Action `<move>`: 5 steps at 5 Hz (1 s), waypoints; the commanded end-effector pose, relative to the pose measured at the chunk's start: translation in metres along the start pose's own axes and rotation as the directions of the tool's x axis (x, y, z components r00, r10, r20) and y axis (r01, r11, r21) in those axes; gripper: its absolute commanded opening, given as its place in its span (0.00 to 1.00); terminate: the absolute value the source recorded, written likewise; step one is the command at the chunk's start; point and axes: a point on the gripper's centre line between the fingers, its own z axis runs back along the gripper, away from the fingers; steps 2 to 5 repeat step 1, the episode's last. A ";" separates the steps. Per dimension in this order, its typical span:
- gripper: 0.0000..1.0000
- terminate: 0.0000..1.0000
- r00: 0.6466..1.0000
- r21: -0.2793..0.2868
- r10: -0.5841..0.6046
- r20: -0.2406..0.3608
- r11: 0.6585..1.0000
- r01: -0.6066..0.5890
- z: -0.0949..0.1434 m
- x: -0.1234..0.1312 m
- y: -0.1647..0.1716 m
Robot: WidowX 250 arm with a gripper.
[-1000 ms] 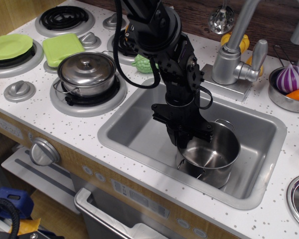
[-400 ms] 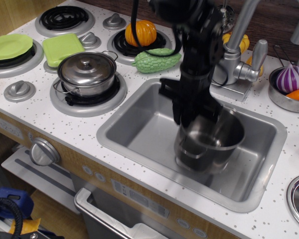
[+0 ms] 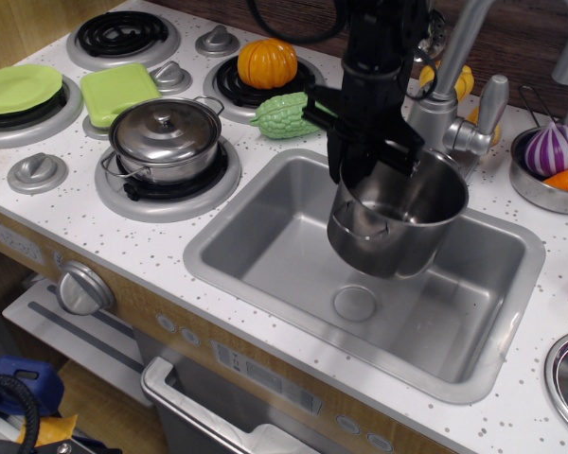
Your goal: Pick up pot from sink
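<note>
One pot (image 3: 398,219) aloft over sink (image 3: 265,248); gripper (image 3: 367,163) fingers clenched on far-left rim. We judge steel rigid, slick, light.

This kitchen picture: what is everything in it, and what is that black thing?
pot: 1, shiny steel, lidless, held tilted above the sink
sink: 1, grey, drain bare
lidded pot: 1, steel, on front burner
pumpkin: 1, orange, on back burner
bumpy gourd: 1, green, behind sink
plate: 1, green, far left
square dish: 1, green
faucet: 1, silver
gripper: 1, black, clamped on the pot's rim
</note>
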 end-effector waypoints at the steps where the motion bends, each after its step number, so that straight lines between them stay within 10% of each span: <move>1: 0.00 1.00 0.995 0.043 -0.034 0.096 0.999 0.030 0.036 0.010 0.007; 5: 0.00 1.00 0.995 0.043 -0.034 0.096 0.999 0.030 0.036 0.010 0.007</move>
